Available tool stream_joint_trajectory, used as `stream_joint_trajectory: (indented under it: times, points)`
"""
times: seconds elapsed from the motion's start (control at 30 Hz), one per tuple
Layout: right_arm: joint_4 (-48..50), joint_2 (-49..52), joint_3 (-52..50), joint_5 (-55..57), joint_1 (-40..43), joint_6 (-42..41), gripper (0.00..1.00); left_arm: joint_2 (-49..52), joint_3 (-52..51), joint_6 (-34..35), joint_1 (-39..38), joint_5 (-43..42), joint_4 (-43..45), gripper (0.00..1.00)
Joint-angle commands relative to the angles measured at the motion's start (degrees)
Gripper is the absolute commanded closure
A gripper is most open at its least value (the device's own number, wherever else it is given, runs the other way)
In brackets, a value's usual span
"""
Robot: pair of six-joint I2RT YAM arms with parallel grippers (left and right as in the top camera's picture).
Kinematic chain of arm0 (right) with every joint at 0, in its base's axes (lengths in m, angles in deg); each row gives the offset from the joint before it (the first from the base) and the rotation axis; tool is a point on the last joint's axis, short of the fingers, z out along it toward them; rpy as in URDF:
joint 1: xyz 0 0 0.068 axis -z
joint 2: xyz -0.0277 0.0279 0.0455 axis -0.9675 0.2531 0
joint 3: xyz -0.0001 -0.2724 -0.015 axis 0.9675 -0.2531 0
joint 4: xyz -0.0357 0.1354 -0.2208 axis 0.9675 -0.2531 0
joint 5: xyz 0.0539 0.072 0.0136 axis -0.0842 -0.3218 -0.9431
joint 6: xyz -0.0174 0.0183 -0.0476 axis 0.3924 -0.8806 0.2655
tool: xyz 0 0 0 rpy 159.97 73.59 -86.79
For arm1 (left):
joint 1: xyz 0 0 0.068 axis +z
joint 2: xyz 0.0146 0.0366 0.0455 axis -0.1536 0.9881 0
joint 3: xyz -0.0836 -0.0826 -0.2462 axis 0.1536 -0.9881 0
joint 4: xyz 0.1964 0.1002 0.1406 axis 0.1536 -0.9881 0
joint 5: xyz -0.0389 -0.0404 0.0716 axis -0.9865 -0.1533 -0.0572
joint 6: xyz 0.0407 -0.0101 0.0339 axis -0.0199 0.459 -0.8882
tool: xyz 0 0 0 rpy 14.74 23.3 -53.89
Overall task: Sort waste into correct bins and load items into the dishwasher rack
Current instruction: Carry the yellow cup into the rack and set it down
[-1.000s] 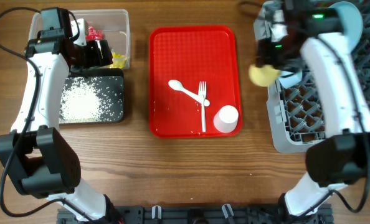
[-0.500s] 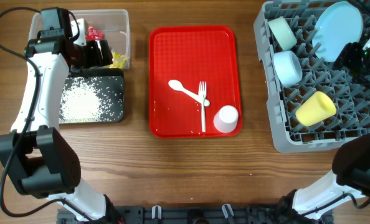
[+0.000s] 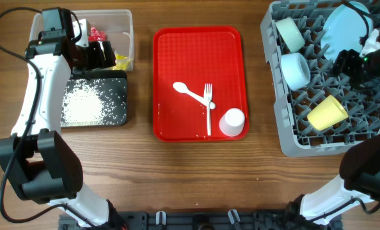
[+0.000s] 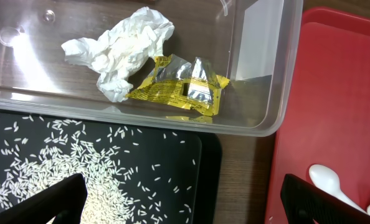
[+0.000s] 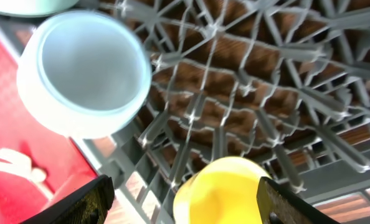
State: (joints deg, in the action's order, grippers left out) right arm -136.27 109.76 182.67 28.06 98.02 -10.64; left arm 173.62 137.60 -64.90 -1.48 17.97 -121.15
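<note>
Right gripper (image 5: 184,196): my fingers stand apart, holding nothing. Yellow cup (image 3: 327,113) lies in dishwasher rack (image 3: 286,144), at the gripper's 7 o'clock overhead.

A brown wooden counter (image 3: 139,179) with fine grain running left to right fills the whole background, lit evenly and softly from above, so that things on it cast only faint, short shadows.
</note>
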Motion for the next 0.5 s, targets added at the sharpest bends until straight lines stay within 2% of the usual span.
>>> stream_joint_trajectory:
  times: [0.0, 0.17, 0.3, 0.47]
  points:
    - [-2.10, -0.28, -0.24, -4.50, -0.24, 4.46, 0.24, -0.63, 0.37, 0.31, 0.17, 0.31, 0.13, 0.00]
    - [-4.50, -4.68, -0.24, -4.59, -1.25, 4.39, 0.24, -0.63, 0.37, 0.31, 0.17, 0.31, 0.13, 0.00]
    - [-6.58, -9.55, -0.70, -4.83, -6.36, 4.28, 0.24, -0.63, 0.37, 0.31, 0.17, 0.31, 0.13, 0.00]
    - [-4.70, -14.95, -8.52, -4.46, -12.02, 2.71, 0.23, -0.63, 0.37, 0.31, 0.17, 0.31, 0.13, 0.00]
